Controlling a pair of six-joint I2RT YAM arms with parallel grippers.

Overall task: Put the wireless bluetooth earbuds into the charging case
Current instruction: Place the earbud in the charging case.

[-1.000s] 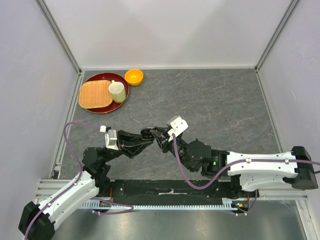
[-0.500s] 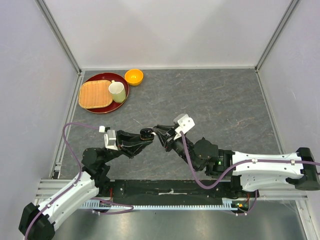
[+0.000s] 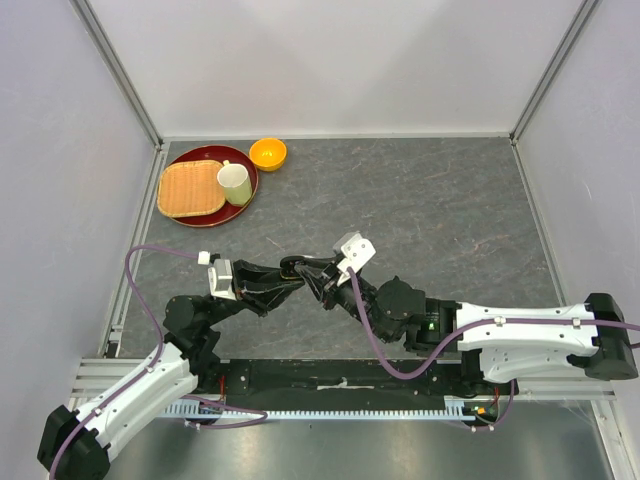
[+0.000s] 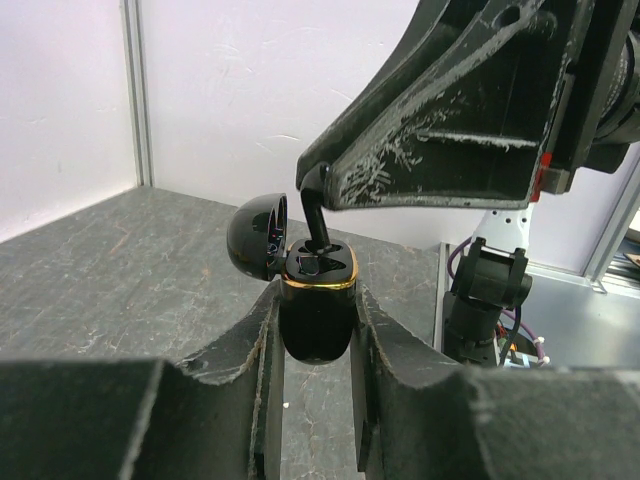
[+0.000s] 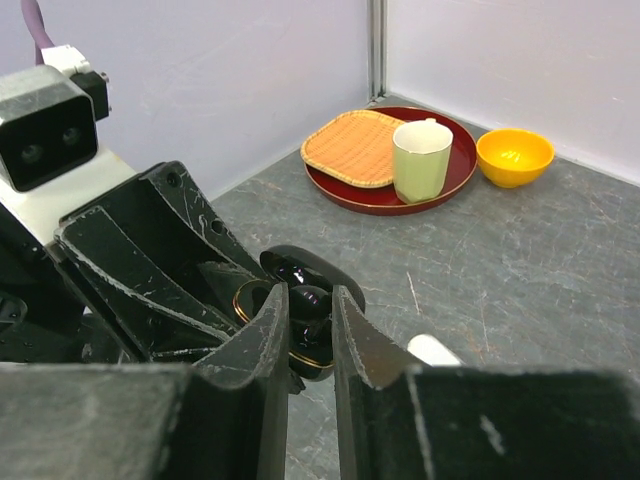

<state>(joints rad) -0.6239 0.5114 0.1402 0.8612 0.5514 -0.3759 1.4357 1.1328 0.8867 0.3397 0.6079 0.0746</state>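
Left gripper clamps open black charging case; right gripper pinches black earbud, stem within gold rim, well apart from red tray.

Pale walls enclose a grey, seemingly stone-patterned tabletop.

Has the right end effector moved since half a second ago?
Yes. The right end effector, gripping a black earbud, has shifted slightly left, nearer the red tray, over the black case in the left end effector.
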